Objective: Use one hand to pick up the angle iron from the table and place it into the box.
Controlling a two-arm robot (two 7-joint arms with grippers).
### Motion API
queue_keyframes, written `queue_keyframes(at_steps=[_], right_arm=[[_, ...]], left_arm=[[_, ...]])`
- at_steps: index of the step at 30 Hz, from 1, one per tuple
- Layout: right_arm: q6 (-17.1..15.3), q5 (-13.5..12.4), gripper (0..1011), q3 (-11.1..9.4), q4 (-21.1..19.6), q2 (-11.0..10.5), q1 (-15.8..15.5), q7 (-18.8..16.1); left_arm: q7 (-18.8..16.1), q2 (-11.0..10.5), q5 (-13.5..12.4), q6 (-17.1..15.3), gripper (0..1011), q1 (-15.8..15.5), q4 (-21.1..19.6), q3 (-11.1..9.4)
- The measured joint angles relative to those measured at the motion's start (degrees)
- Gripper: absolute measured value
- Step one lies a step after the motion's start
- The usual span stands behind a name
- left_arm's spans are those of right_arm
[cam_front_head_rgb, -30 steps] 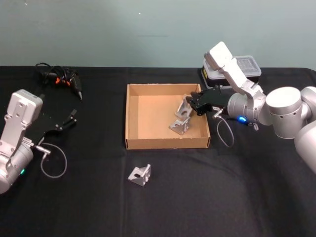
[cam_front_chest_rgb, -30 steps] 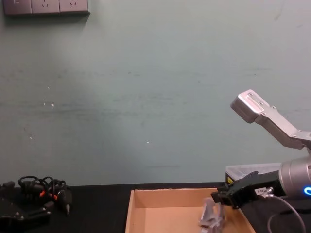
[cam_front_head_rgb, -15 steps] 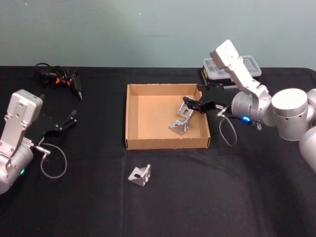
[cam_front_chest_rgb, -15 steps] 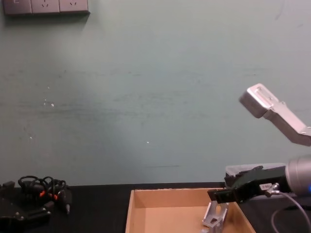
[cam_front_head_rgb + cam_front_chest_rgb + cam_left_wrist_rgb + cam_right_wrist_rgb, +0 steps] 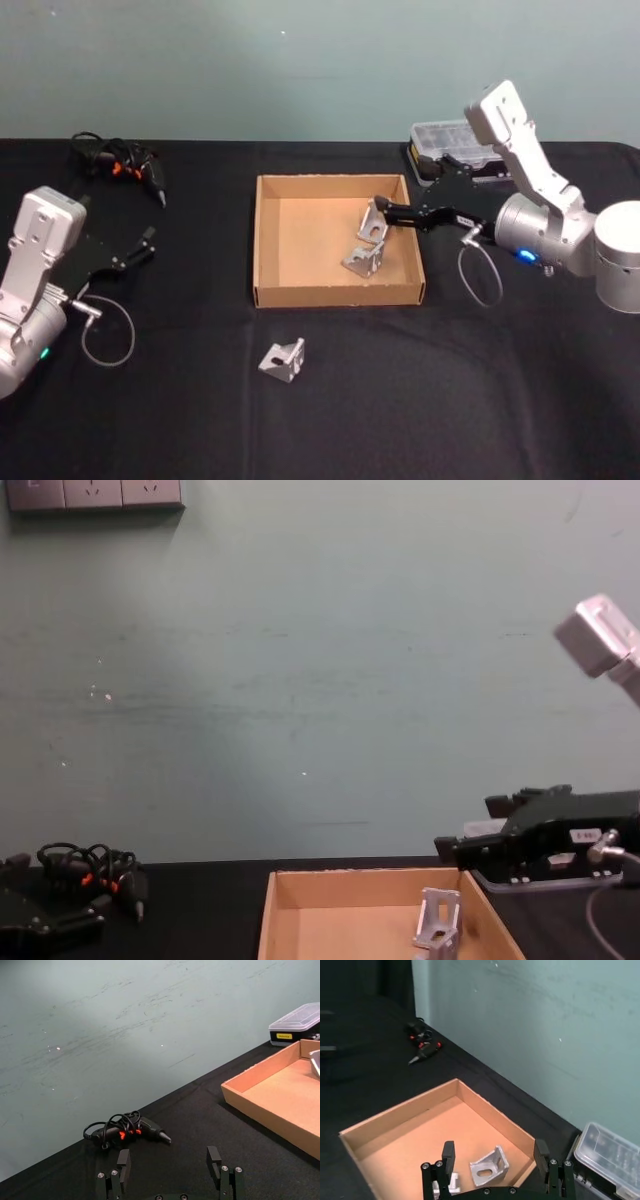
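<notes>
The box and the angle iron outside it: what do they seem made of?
The box looks like matte tan cardboard, with thin folded walls. The angle iron looks like bare silvery metal, perhaps aluminium or steel, with a dull sheen.

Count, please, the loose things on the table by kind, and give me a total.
Angle irons: 3
Cardboard box: 1
Clear-lidded case: 1
Corded hand tool: 1
Total: 6

You have a black corded tool (image 5: 122, 162) lying far left; a clear-lidded black case (image 5: 447, 140) sits far right; wall sockets (image 5: 95, 492) show above.
</notes>
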State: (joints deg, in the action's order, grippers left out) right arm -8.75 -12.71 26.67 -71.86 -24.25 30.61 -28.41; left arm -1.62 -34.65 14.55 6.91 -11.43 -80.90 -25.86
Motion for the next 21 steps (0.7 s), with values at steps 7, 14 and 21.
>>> queue_keyframes(at_steps=[7,14,21], right_arm=[[-0.2,-0.2,1002,-0.9,-7.5,-2.2,-3.8,0.0],[-1.9,-0.8,1002,-0.5,-14.8,-4.8,-7.4,-1.5],[-3.7,-1.2,1003,1.5,-17.9,-6.0,-9.2,-3.3]], left_arm=[[0.0,0.0,0.0,0.0,1000,0.0,0.0,0.0],[0.0,0.0,0.0,0.0,1000,0.0,0.0,0.0],[0.0,0.0,0.0,0.0,1000,0.0,0.0,0.0]])
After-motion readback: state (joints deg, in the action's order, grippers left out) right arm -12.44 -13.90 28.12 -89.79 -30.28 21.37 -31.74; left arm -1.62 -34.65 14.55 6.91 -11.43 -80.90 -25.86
